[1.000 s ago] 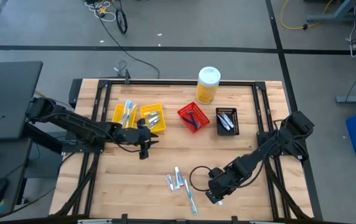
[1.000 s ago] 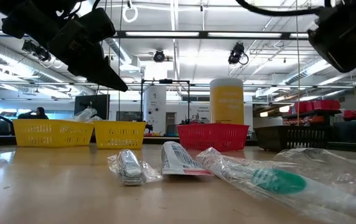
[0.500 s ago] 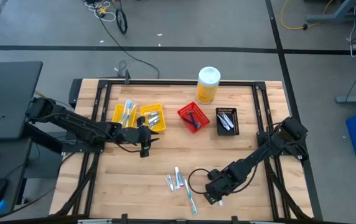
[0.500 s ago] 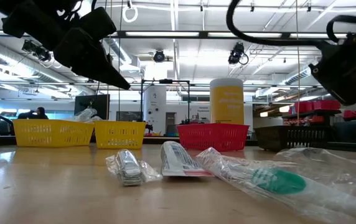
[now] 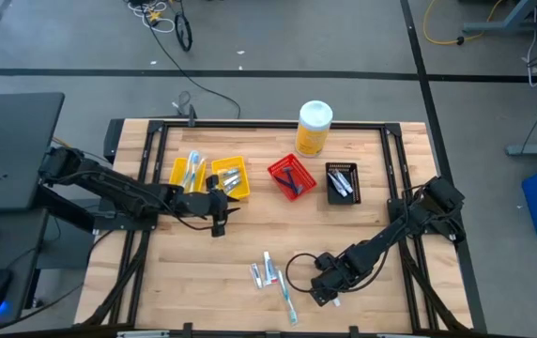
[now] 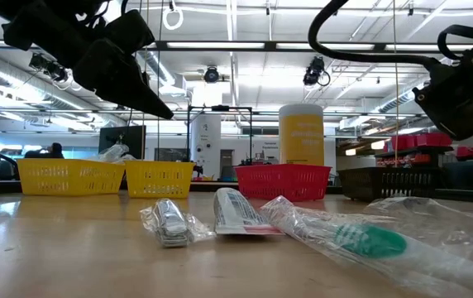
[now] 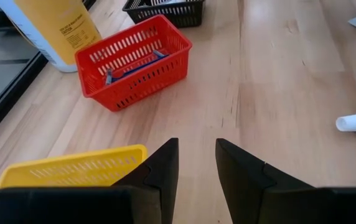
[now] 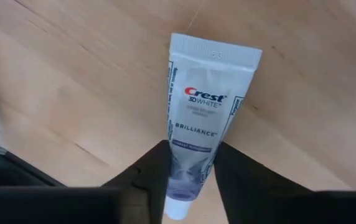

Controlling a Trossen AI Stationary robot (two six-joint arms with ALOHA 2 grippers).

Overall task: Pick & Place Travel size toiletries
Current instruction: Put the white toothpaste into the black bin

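Note:
A small white toothpaste tube (image 8: pixel 206 106) lies flat on the wood near the table's front edge, with my right gripper (image 8: pixel 192 149) down over its cap end; in the high view the gripper (image 5: pixel 321 293) hides most of it. More toiletries lie to its left: a silvery packet (image 6: pixel 169 222), another tube (image 6: pixel 236 213) and a wrapped toothbrush (image 6: pixel 369 240). My left gripper (image 7: pixel 196 162) hangs open with nothing between its fingers, above the table beside the yellow bin (image 7: pixel 72 168); the high view shows it (image 5: pixel 218 225) there too. My right gripper has one finger (image 8: pixel 153 177) on each long side of the tube near its cap end (image 8: pixel 190 168), pinching it across its width. The fingers come steeply from above. The tube lies flat on the table, its crimped end (image 8: pixel 215 53) pointing away from the wrist.
Two yellow bins (image 5: pixel 189 172) (image 5: pixel 231 176), a red bin (image 5: pixel 290 176) and a black bin (image 5: pixel 342 181) stand in a row at mid table. A tall yellow canister (image 5: pixel 314 127) stands behind them. Bare wood lies between the bins and the loose items.
My right gripper has sunk toward the table near the front edge, down over the toothpaste tube. The loose items beside it have stayed in place.

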